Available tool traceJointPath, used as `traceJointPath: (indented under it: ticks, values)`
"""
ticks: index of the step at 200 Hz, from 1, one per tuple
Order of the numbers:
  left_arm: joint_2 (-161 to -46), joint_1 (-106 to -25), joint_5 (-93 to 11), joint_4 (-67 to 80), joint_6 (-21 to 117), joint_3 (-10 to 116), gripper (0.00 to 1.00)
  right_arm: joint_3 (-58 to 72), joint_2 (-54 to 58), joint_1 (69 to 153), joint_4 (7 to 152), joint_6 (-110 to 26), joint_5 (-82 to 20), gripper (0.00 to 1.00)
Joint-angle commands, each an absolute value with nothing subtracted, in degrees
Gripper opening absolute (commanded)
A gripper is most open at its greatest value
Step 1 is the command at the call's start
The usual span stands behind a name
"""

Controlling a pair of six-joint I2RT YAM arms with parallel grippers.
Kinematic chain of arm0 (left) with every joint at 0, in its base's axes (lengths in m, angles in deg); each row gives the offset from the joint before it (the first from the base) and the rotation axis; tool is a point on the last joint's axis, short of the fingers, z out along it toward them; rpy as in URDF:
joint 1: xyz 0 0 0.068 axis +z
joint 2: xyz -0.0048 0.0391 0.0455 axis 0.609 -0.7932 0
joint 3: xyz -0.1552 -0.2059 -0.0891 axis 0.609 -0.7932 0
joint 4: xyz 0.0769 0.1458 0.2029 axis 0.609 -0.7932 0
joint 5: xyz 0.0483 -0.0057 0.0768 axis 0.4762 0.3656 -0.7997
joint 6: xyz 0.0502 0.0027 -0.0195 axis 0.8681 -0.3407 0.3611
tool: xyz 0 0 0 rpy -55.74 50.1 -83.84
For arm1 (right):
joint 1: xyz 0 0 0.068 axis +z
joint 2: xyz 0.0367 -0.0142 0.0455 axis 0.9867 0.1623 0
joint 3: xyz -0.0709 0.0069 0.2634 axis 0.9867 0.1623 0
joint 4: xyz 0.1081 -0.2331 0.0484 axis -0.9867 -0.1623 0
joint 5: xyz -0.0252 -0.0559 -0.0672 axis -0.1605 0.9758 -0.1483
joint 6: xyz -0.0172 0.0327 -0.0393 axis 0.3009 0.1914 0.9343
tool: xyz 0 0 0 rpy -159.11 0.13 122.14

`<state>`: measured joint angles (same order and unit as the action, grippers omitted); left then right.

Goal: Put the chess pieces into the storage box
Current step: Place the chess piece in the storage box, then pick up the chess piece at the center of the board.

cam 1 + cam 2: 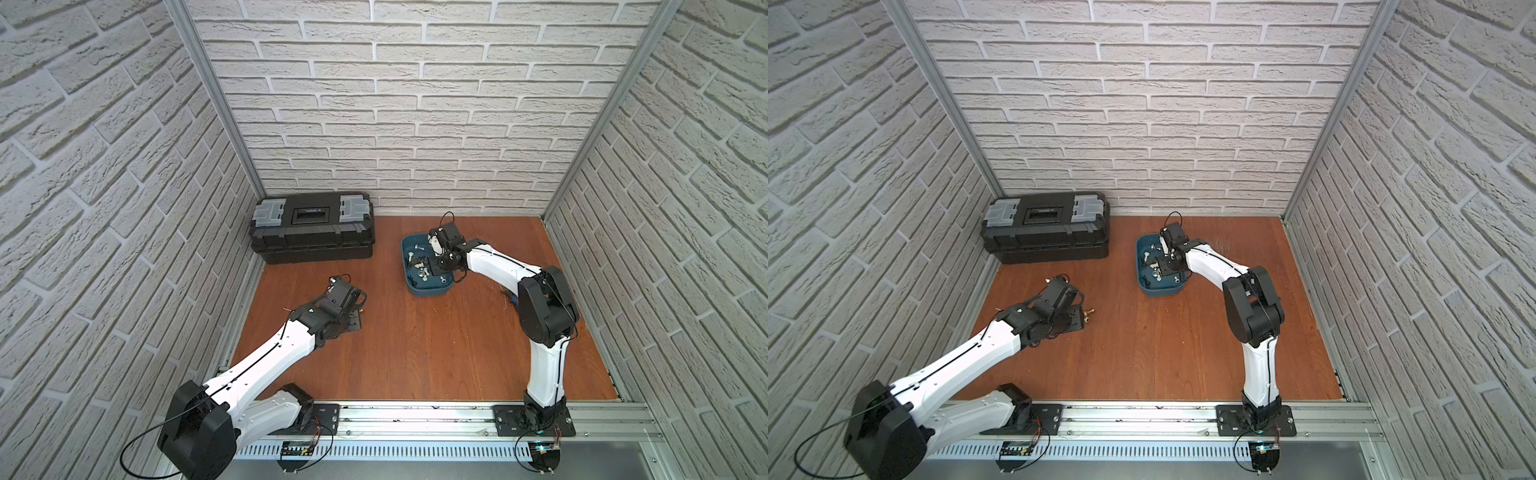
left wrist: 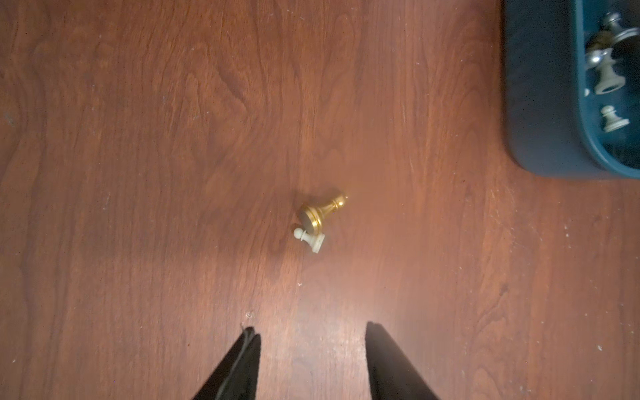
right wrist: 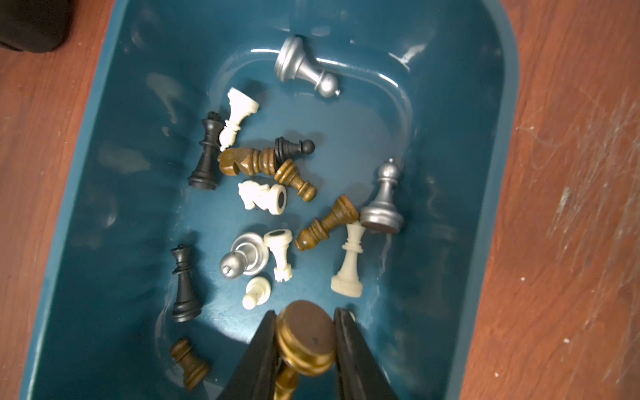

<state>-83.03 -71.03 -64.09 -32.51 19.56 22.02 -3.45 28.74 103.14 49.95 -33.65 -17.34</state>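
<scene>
Right end effector [image 3: 306, 313] over storage box [image 3: 114, 145], clamped on brass piece [image 3: 304, 341] at its round base. Other chess pieces [image 3: 263, 194] lie inside. Left end effector [image 2: 310, 326] spread, empty. Gold pawn [image 2: 317, 213] and white pawn [image 2: 311, 239] toppled on desk [image 2: 138, 138], touching, well apart from box. Likely light, rigid, slick, apt to roll. Pinch across the stem

black toolbox [image 1: 311, 239]: closed, against back wall | wooden tabletop [image 1: 415, 345]: scuffed | brick-pattern walls [image 1: 415, 104]: three sides
</scene>
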Motion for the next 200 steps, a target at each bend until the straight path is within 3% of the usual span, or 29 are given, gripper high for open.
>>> traceJointPath:
  ticks: [1,93,200]
  values:
    - [-84.7,-71.4,-64.4,-30.6,20.6,23.9,0.53,-2.2,24.5,102.9,52.0,-34.0,-18.9,0.35]
    - [-90.6,-68.5,-63.8,-27.8,24.7,25.8,0.52,1.1,18.0,103.3,53.2,-35.9,-21.4,0.4]
    - [-107.0,-62.7,-55.9,-22.6,31.7,30.0,0.5,16.9,7.3,106.6,59.9,-40.2,-23.7,0.4]
